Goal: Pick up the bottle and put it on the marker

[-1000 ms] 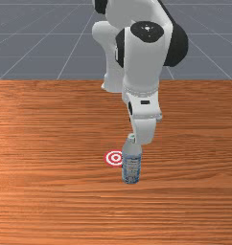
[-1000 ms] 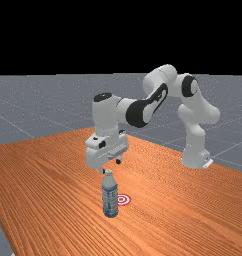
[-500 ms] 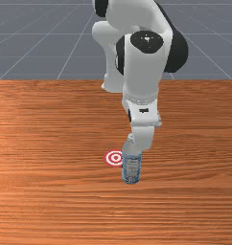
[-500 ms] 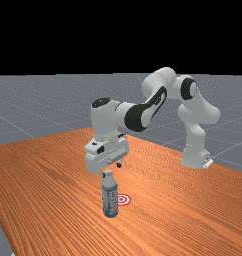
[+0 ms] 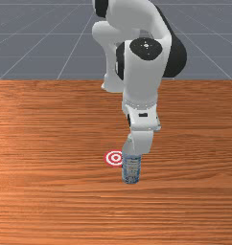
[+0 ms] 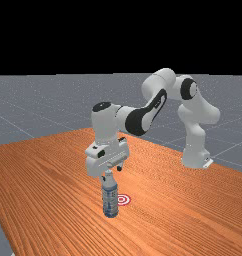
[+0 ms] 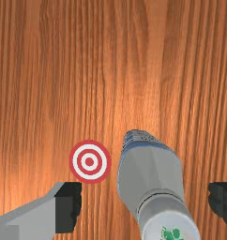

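My gripper (image 6: pixel 111 173) is low over the bottle (image 6: pixel 110 201) in the far view, its fingertips near cap height. The wrist view has the gripper (image 7: pixel 146 205) open, a finger on each side of the bottle (image 7: pixel 152 171) and a gap to each. Clear with a blue-and-white label, the bottle (image 5: pixel 131 171) stands upright on the table; the hand hides its top in the front view. Flat beside it, on the front view's left, lies the marker (image 5: pixel 115 158) of red and white rings, also visible in the far view (image 6: pixel 123 199) and the wrist view (image 7: pixel 89 161).
Wood tabletop (image 5: pixel 51 191) surrounds the bottle and marker. The arm's base (image 6: pixel 195 157) stands on the table at the far view's right. A table edge (image 6: pixel 3 220) runs along the far view's left.
My hand has come down, lowering its fingertips to about the bottle's cap and covering more of its top in the front view. The bottle and marker have stayed in place.
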